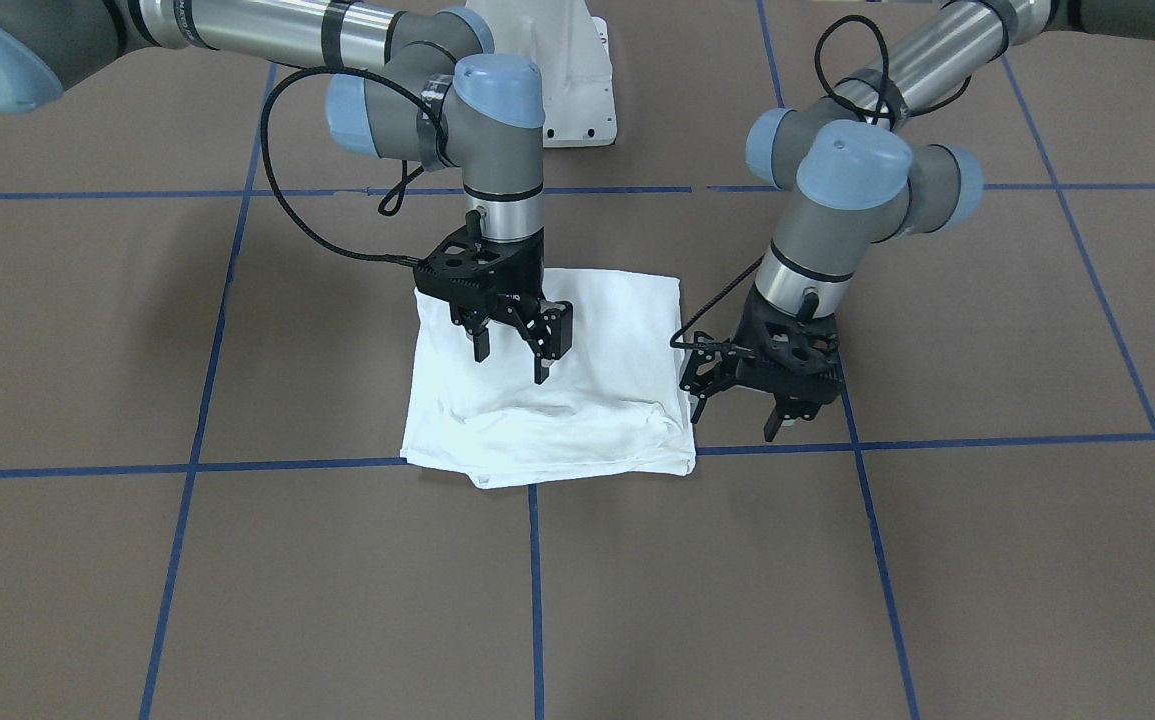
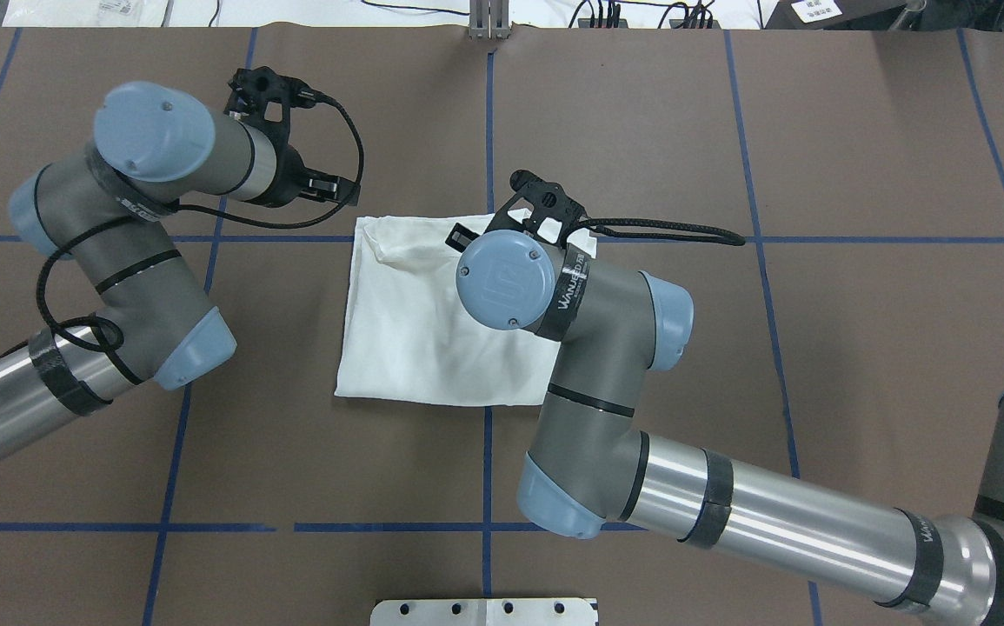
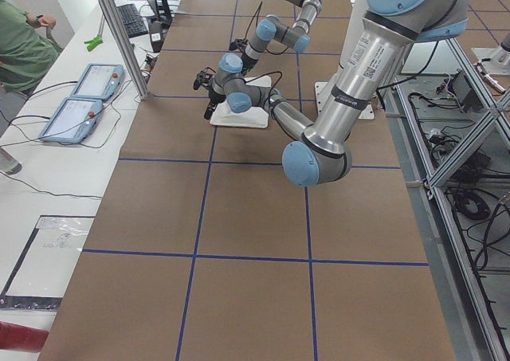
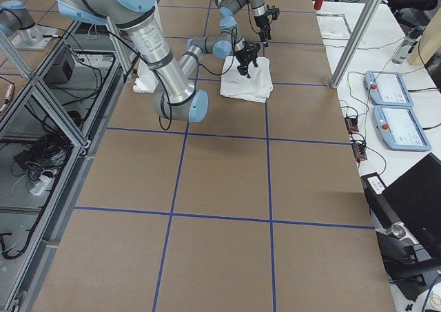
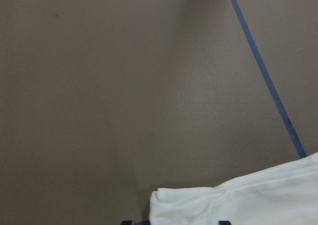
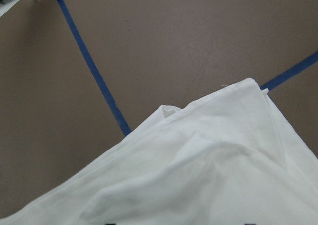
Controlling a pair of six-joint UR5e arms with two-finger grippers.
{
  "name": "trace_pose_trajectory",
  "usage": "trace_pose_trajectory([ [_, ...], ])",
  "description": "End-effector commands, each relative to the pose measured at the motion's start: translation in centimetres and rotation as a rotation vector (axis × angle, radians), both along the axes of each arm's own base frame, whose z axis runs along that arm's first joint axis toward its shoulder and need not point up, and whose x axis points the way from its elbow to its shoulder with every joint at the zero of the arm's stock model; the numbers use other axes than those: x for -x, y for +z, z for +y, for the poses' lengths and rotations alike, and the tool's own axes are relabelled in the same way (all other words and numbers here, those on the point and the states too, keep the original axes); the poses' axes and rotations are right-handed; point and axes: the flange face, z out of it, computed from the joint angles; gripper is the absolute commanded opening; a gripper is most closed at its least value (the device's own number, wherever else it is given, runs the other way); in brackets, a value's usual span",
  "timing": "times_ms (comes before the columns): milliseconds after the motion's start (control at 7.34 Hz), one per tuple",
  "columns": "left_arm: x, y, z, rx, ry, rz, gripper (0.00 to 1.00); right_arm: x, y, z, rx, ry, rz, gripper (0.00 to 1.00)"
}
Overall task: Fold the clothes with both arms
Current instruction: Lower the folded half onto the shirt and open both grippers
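Observation:
The clothes are one white shirt (image 1: 587,400), folded into a rough square on the brown table, with a wrinkled thick edge toward the operators' side. No print shows. My right gripper (image 1: 513,362) hangs open just above the shirt's operator-side part, holding nothing. My left gripper (image 1: 734,420) stands open beside the shirt's edge, off the cloth and empty. In the overhead view the shirt (image 2: 415,322) lies between both arms, the left gripper (image 2: 336,187) near its far left corner. The left wrist view shows one shirt corner (image 5: 238,200). Folded cloth (image 6: 208,175) fills the lower part of the right wrist view.
Blue tape lines (image 1: 535,590) grid the brown table. The white pedestal base (image 1: 577,70) stands behind the shirt on the robot side. Two operator consoles (image 3: 80,98) lie on a white side bench, with a person in green (image 3: 20,42) beside them.

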Motion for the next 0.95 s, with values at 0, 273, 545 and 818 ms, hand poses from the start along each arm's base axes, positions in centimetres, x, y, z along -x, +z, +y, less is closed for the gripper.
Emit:
trace_pose_trajectory([
  [0, 1.4, 0.9, -0.5, -0.013, 0.014, -0.006, 1.0, 2.5, 0.1, -0.4, 0.0, -0.009, 0.041, 1.0],
  [273, 1.4, 0.9, -0.5, -0.007, 0.007, -0.001, 1.0, 0.1, 0.9, -6.1, 0.01, 0.049, 0.081, 0.96],
  [545, 1.5, 0.9, -0.4, 0.003, 0.0, 0.005, 1.0, 0.2, 3.3, -8.5, 0.032, 0.062, 0.142, 0.95],
  [818, 1.5, 0.9, -0.4, 0.004, -0.001, 0.006, 1.0, 0.7, 3.2, -8.1, 0.05, 0.057, 0.165, 0.87],
])
